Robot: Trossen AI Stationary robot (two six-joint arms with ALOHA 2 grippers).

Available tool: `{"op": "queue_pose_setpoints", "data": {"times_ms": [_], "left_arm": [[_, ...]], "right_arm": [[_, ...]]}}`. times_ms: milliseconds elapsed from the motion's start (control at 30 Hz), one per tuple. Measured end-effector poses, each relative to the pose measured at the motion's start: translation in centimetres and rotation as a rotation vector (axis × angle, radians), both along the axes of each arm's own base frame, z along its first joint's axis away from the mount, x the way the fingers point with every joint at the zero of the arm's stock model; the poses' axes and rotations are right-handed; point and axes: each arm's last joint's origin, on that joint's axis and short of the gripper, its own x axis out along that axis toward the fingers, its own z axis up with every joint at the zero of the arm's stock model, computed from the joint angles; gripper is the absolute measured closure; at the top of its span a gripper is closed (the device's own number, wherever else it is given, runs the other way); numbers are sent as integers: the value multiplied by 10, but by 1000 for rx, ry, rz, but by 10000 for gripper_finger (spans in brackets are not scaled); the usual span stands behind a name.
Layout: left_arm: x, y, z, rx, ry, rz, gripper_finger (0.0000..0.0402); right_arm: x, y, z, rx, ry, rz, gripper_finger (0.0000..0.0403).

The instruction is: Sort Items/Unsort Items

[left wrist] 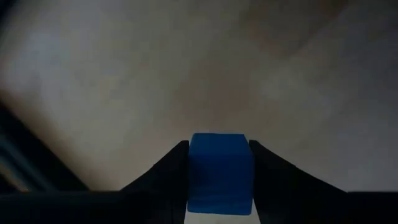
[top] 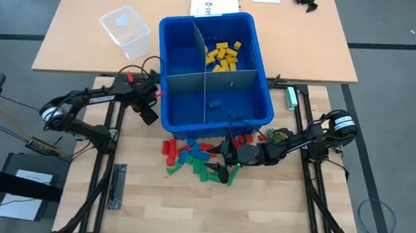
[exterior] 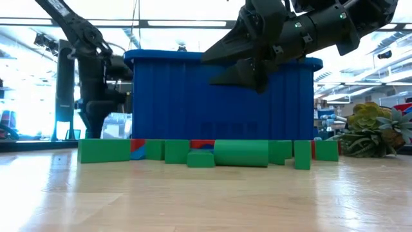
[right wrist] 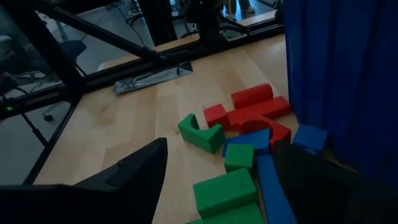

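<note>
A big blue bin (top: 166,108) stands mid-table with yellow blocks (top: 223,56) in its far right compartment and one blue block (top: 214,102) in the near right one. Red, blue and green blocks (top: 191,155) lie in a pile on the table against the bin's near wall. My left gripper (top: 149,114) hangs beside the bin's left wall, pointing steeply down, shut on a blue block (left wrist: 219,177). My right gripper (top: 228,173) hovers open over the right end of the pile, its fingers (right wrist: 146,168) spread wide above green and blue blocks (right wrist: 227,190). My left gripper pinches the blue block by two opposite side faces (left wrist: 194,171) between its two fingers. The fingers come from above, pointing steeply down. The block's flat end face looks out past the fingertips, and the table shows only as a blur beyond it.
Grey divider sheets (top: 212,79) split the bin. A clear plastic tub (top: 125,30) and papers (top: 213,7) lie on the far table. Bare wood lies near of the pile (top: 188,202). A potted plant (exterior: 373,129) stands off to one side in the low view.
</note>
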Motion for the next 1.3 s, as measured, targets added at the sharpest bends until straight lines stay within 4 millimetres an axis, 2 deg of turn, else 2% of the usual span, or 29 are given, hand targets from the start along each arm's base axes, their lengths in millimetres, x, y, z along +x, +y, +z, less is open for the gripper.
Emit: {"op": "queue_pose_setpoints", "data": {"times_ms": [200, 367, 533, 700, 767, 867, 1000, 1133, 1300], "left_arm": [[-9, -9, 43, 105, -93, 23, 262], [-16, -15, 86, 226, -193, 55, 262], [-16, -29, 139, 323, -458, 14, 262], [2, -52, 186, 351, -819, -148, 262], [14, -63, 197, 351, -932, -229, 262], [41, -80, 205, 336, -1075, -353, 262], [82, -99, 201, 309, -1160, -466, 262], [121, -107, 182, 308, -1145, -517, 262], [161, -100, 153, 326, -1123, -522, 260]], "right_arm": [[0, 0, 0, 0, 0, 0, 112], [0, 0, 1, 2, -7, 0, 112], [0, 0, 1, 3, -12, 0, 112], [1, 0, 2, 5, -22, -2, 112], [1, 0, 2, 6, -23, -2, 112], [1, 0, 2, 6, -23, -2, 112], [1, 0, 2, 8, -23, -2, 112], [1, 0, 2, 9, -23, -2, 112], [1, 0, 2, 10, -21, 5, 112]]}}
